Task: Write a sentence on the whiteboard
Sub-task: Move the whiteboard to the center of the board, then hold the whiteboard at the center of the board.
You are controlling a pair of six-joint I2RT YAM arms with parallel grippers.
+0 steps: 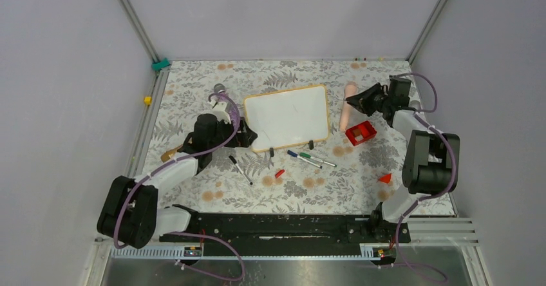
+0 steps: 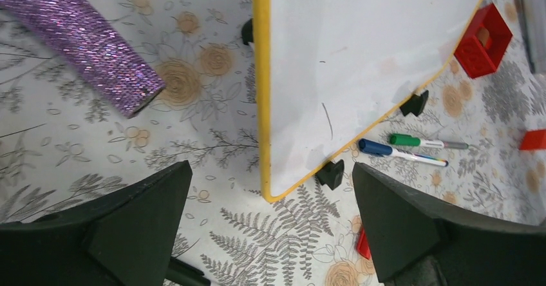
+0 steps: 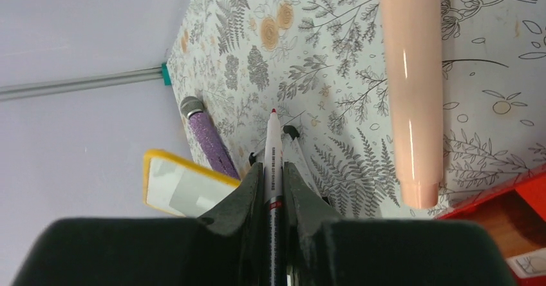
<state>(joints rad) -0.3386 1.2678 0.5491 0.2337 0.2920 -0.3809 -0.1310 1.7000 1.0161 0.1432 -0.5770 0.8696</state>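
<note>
The whiteboard (image 1: 286, 117) stands at a slant mid-table, with a yellowish frame and black clip feet. Its surface is blank apart from faint stray marks; no red sentence shows on it. My left gripper (image 1: 247, 136) is open and empty just off the board's near-left corner. In the left wrist view that corner of the board (image 2: 360, 60) sits between the spread fingers of the left gripper (image 2: 270, 215). My right gripper (image 1: 362, 100) is off the board's right edge, shut on a red-tipped marker (image 3: 273, 151). The board's far end also shows in the right wrist view (image 3: 180, 186).
A pink cylinder (image 1: 348, 105) and a red box (image 1: 360, 133) lie right of the board. Blue and green markers (image 1: 310, 159), a black marker (image 1: 241, 170) and a red cap (image 1: 279, 173) lie near its front edge. A purple glitter tube (image 2: 84, 41) lies left of it.
</note>
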